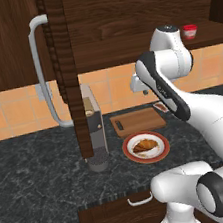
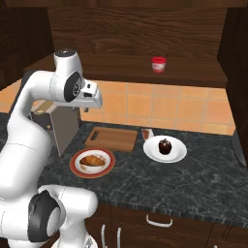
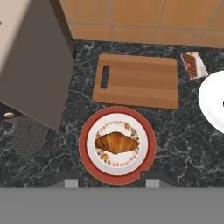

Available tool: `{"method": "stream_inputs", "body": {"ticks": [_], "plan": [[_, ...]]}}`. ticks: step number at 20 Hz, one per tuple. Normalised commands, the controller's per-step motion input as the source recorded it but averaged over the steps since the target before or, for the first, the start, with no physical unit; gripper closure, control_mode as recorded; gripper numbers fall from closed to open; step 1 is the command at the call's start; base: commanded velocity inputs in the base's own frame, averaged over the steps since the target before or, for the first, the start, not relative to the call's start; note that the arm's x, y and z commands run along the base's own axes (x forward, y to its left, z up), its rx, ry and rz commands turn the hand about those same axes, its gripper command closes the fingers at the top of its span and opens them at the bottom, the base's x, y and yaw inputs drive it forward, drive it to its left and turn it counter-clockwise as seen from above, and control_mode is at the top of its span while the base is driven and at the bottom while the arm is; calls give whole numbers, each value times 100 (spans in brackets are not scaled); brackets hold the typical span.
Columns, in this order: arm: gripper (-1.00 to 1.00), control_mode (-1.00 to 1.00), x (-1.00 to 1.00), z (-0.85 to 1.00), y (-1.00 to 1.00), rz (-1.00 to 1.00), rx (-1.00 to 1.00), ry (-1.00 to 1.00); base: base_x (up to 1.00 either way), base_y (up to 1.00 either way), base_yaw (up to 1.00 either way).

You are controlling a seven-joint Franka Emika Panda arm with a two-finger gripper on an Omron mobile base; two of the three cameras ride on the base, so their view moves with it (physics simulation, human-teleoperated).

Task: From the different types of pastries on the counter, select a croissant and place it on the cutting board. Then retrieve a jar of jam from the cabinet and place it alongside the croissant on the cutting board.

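my claw (image 3: 105, 181) hangs high above the counter (image 2: 193, 184), looking straight down on the red-rimmed plate (image 3: 87, 151). i use that plate as my landmark. my two finger tips (image 3: 70, 181) poke up at the bottom of the hand view, one either side of the plate's near rim, with a clear gap between them and nothing in it; so they stand apart, holding nothing, well above the plate.

the croissant (image 3: 116, 142) lies in the middle of the plate, golden-brown, its long axis running across the hand view. it is not on the cutting board (image 3: 138, 81). the board lies flat on the counter just beyond the plate, toward the orange tiled wall (image 2: 164, 104), apart from the plate's rim by a thin strip of dark stone. its slot handle sits at the end nearer the grey appliance (image 3: 35, 65), which stands beside the plate on that same side.

past the board's other end, further from the plate, a small chocolate bar in a white wrapper lies on the counter. beside it is a plain white plate (image 2: 164, 149) with a dark round pastry on it.

the jar of jam (image 2: 158, 64) stands upright on the shelf of the open cabinet (image 2: 135, 29), high above the plate and well behind it. the cabinet door (image 1: 67, 69) with its pale curved handle (image 1: 42, 73) hangs open, above the appliance side of the plate.
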Motion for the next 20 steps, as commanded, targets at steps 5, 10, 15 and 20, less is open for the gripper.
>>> {"method": "stream_inputs", "body": {"ticks": [5,10,15,20], "plan": [[-100,-100,0,-8,0,0,0,-5,0,0,0],[-100,-100,0,-19,0,0,0,-6,0,0,0],[-100,-100,0,-22,0,0,0,-4,0,0,0],[-100,-100,0,-22,0,0,0,-4,0,0,0]]}}
